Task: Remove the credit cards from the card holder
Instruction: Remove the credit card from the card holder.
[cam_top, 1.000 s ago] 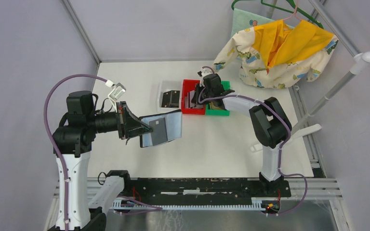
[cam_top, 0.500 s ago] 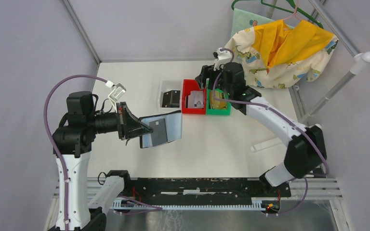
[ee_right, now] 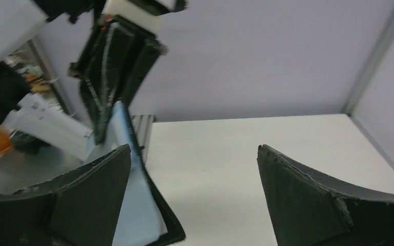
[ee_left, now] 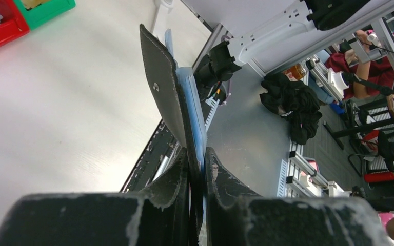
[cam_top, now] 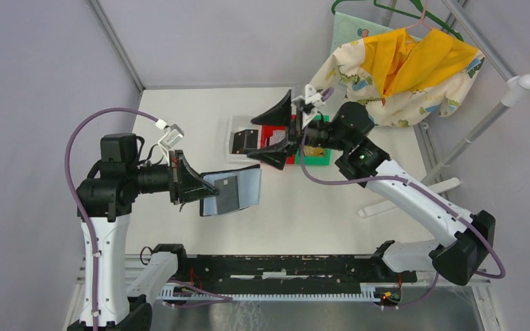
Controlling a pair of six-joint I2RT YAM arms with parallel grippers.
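The card holder [cam_top: 238, 189] is held up over the table, unfolded, its light blue-grey inside facing the camera above. A dark grey credit card [cam_top: 226, 193] sits in it. My left gripper [cam_top: 200, 187] is shut on the holder's left edge; in the left wrist view the black cover [ee_left: 161, 87] and blue lining [ee_left: 191, 110] rise edge-on from between the left gripper's [ee_left: 197, 159] fingers. My right gripper [cam_top: 272, 133] hangs open and empty above the bins, turned toward the holder. In the right wrist view the holder [ee_right: 133, 210] shows beside the right gripper's [ee_right: 194, 151] left finger.
Three small bins stand in a row at mid-table: a white one [cam_top: 233, 129] holding black cards [cam_top: 245, 141], a red one [cam_top: 268, 123], a green one [cam_top: 317, 160]. A yellow and patterned garment [cam_top: 400, 69] hangs at the back right by a white pipe rack [cam_top: 486, 121].
My right gripper rose from the red bin, swung left toward the holder, and opened wide. The left gripper and holder barely moved.
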